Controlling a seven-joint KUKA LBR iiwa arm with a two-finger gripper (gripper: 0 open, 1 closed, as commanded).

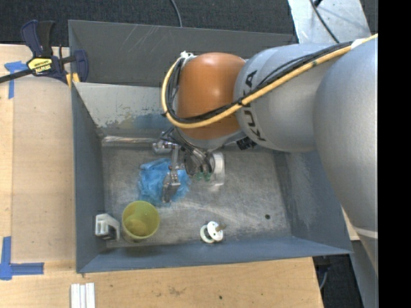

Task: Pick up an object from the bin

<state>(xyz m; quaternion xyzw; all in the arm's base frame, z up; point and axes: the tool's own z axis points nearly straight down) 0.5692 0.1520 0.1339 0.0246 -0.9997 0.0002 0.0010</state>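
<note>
- The arm [302, 101] reaches in from the right, and its orange cover [205, 88] hangs over the middle of the bin [87, 191].
- A yellow cable [282, 76] runs along the arm and loops round the cover.
- The fingers [172, 183] point down below the cover, just left of the bin's centre.
- They look parted. A pale metal one has its tip on the right side of a crumpled blue wad [153, 179], and a darker one stands to its right, partly under the cover.
- Nothing can be seen gripped between them, though the wad's right edge lies in or near the gap.
- The blue wad lies on the bin floor, left of centre. It looks soft and wrinkled, like a cloth or bag, and it is the thing nearest the fingers.
- A pale white thing [217, 167] with a bit of green on it lies just right of the fingers, partly hidden by them. What kind of thing it is cannot be told.
- A yellow-green cup [140, 220] stands upright, mouth up, near the front left corner, just below the wad.
- A small white-grey piece [104, 225] sits beside the cup on its left, against the left wall.
- A small white ring-shaped thing [211, 233] lies near the front wall, right of the cup and well apart from the fingers.
</note>
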